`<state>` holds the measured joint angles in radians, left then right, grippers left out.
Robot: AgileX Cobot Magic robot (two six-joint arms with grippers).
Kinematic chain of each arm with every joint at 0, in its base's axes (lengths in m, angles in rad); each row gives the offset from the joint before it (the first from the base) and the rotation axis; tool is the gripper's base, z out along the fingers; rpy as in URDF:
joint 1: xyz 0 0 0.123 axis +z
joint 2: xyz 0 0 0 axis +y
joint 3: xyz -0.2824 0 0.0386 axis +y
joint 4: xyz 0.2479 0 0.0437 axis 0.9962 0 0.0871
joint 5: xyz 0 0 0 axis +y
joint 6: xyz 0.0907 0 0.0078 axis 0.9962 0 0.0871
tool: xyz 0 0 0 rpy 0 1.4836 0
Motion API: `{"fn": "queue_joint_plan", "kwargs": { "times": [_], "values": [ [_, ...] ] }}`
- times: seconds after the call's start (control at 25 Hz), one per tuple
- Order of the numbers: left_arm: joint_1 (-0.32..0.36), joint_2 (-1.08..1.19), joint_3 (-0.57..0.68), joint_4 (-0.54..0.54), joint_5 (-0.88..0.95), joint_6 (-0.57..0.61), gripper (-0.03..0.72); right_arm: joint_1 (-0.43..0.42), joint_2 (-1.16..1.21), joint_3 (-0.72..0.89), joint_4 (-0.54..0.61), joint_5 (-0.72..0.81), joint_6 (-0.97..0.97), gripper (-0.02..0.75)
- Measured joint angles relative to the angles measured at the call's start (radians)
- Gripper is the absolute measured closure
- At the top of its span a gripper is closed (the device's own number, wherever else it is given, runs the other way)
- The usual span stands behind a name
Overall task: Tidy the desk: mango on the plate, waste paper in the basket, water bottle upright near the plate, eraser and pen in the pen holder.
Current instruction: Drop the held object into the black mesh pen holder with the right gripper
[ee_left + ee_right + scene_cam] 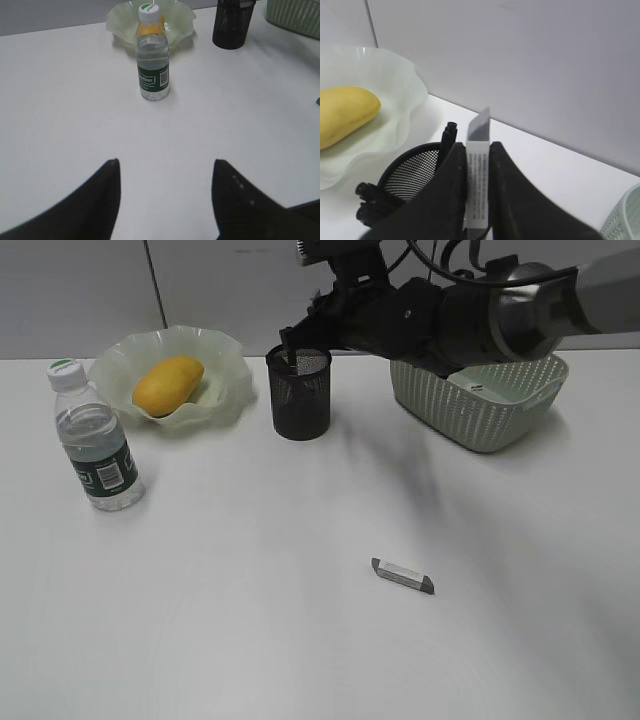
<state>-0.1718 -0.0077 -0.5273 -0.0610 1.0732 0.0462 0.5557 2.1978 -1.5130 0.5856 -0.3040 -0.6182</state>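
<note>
My right gripper (478, 150) is shut on an eraser (479, 170) with a white printed sleeve and a grey tip, held just above the black mesh pen holder (299, 395). A dark pen (451, 131) stands inside the holder. Another eraser (403, 575) lies flat on the desk (250, 570). The mango (168, 384) rests on the ruffled pale green plate (115, 365). The water bottle (93, 438) stands upright to the plate's front left. My left gripper (166, 167) is open over bare desk, well short of the bottle (153, 60). The waste paper is not visible.
The pale green woven basket (490, 405) stands at the back right, and my right arm (470, 315) hides most of its inside. A grey wall runs behind the desk.
</note>
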Motion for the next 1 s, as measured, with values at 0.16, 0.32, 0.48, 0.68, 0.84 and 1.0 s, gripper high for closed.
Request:
{"fn": "queue_joint_plan", "kwargs": {
  "times": [0.16,0.32,0.48,0.68,0.84,1.0],
  "values": [
    [0.000,0.000,0.000,0.000,0.000,0.000,0.242,0.002,0.027,-0.016,-0.027,-0.014,0.025,0.633],
    [0.000,0.000,0.000,0.000,0.000,0.000,0.242,0.002,0.040,-0.018,-0.032,-0.012,0.033,0.631],
    [0.000,0.000,0.000,0.000,0.000,0.000,0.242,0.002,0.040,-0.019,-0.032,-0.012,0.036,0.505],
    [0.000,0.000,0.000,0.000,0.000,0.000,0.243,0.002,0.040,-0.019,-0.033,-0.012,0.037,0.241],
    [0.000,0.000,0.000,0.000,0.000,0.000,0.243,0.002,0.040,-0.020,-0.034,-0.012,0.037,0.192],
    [0.000,0.000,0.000,0.000,0.000,0.000,0.243,0.002,0.040,-0.020,-0.035,-0.012,0.038,0.186]
  ]
}}
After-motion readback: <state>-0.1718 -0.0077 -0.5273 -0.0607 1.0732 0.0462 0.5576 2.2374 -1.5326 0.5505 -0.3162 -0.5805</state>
